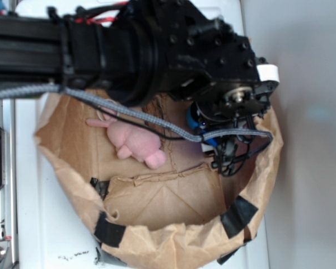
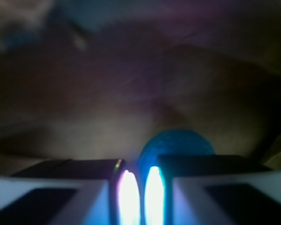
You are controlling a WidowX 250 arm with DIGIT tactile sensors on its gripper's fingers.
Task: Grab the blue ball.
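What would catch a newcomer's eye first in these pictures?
The big black robot arm fills the top of the exterior view, reaching down into a crumpled brown paper bag. A pink plush toy lies on the bag's floor, left of the gripper. In the dim wrist view, a teal-blue ball sits just beyond the nearly closed fingers.

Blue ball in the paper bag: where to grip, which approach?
Grip the small round teal-blue ball across its widest middle, coming straight down from above: the crumpled brown paper bag's raised walls seem to block side approaches. In the wrist view it sits just beyond the gripper, offset right, so centre over it first.
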